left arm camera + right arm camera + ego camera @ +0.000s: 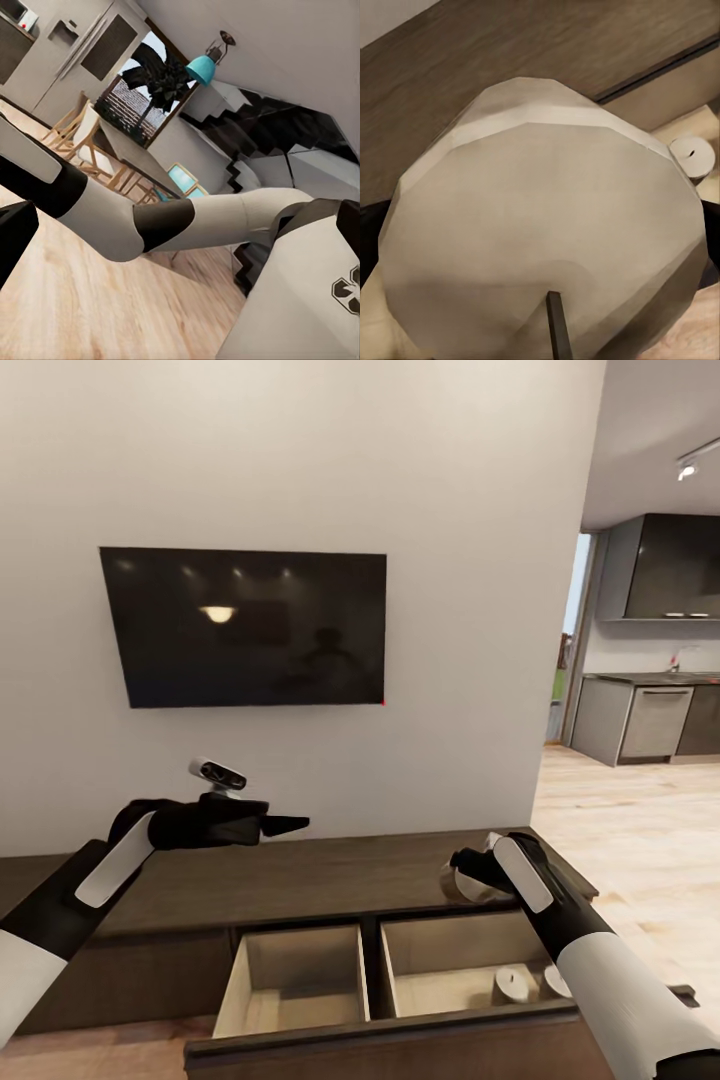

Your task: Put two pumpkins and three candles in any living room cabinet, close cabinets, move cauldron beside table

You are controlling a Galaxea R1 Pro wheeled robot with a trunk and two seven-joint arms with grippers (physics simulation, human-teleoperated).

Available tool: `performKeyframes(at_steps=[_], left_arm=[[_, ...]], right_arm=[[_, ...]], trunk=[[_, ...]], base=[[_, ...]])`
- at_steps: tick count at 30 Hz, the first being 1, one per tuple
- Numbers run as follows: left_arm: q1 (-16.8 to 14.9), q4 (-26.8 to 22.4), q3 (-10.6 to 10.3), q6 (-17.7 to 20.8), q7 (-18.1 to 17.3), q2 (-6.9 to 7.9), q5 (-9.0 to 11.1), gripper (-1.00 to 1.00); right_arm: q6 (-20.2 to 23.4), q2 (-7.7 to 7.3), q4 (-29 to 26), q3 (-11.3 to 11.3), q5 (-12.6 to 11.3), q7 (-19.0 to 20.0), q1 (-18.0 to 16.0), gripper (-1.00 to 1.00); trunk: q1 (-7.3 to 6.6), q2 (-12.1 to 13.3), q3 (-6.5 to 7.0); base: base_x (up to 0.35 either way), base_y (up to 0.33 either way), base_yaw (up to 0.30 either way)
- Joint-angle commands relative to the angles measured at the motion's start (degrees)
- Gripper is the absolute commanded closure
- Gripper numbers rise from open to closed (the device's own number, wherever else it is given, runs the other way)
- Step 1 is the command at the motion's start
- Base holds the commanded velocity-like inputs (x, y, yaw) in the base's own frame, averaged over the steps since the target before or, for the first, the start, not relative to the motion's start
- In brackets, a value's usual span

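Observation:
The long dark brown cabinet (300, 875) stands against the wall with its wide drawer pulled out, showing two pale compartments. My right gripper (462, 880) is shut on a beige candle (458, 884) (540, 225), held just above the cabinet top at the back of the right compartment. Another candle (512, 985) (692, 156) stands upright in that compartment, and a second pale round shape (556, 980) beside it is partly hidden by my forearm. The left compartment (300, 980) is bare. My left gripper (287, 823) hovers open over the cabinet top, holding nothing. The pumpkins and the cauldron are out of view.
A black TV (245, 625) hangs on the white wall above the cabinet. The pulled-out drawer front (380, 1040) juts towards me. Wood floor leads right to a kitchen (650, 700). A dining table with chairs (112, 150) shows in the left wrist view.

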Motion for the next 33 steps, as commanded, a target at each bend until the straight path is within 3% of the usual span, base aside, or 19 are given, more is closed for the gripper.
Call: performKeyframes(at_steps=[1,6,7,12,23,33], left_arm=[[-0.08,-0.33,-0.15,0.38,-0.12,0.06,0.22,-1.0],[-0.08,-1.78,-0.19,0.38,-0.14,0.09,0.27,-1.0],[-0.08,-2.02,-0.19,0.38,-0.15,0.09,0.28,-1.0],[-0.08,-2.34,-0.2,0.38,-0.15,0.09,0.28,-1.0],[-0.08,-2.45,-0.12,0.38,-0.15,0.09,0.24,-1.0],[-0.08,-2.92,-0.11,0.38,-0.15,0.15,0.26,-1.0]], right_arm=[[0.01,-0.07,-0.02,0.27,-0.57,-0.65,-0.05,1.0],[3.14,0.16,0.97,0.86,-0.51,-0.89,-0.16,1.0],[5.47,0.43,1.93,0.97,-0.47,-0.98,-0.3,1.0],[9.29,1.65,6.19,1.11,-0.19,-1.15,-0.66,1.0],[10.58,2.45,9.05,1.16,-0.03,-1.23,-0.84,1.0],[10.59,3.19,9.35,1.16,0.06,-1.23,-0.85,1.0]], trunk=[[0.0,-0.04,-0.07],[0.0,-0.04,-0.07],[0.0,-0.04,-0.07],[0.0,-0.04,-0.07],[0.0,-0.04,-0.07],[2.2,-4.05,-1.87]], base=[[0.072,0.0,0.0],[0.033,0.0,0.0],[0.012,0.0,0.0],[0.006,0.0,0.0],[0.001,0.0,0.0],[0.0,0.0,0.0]])
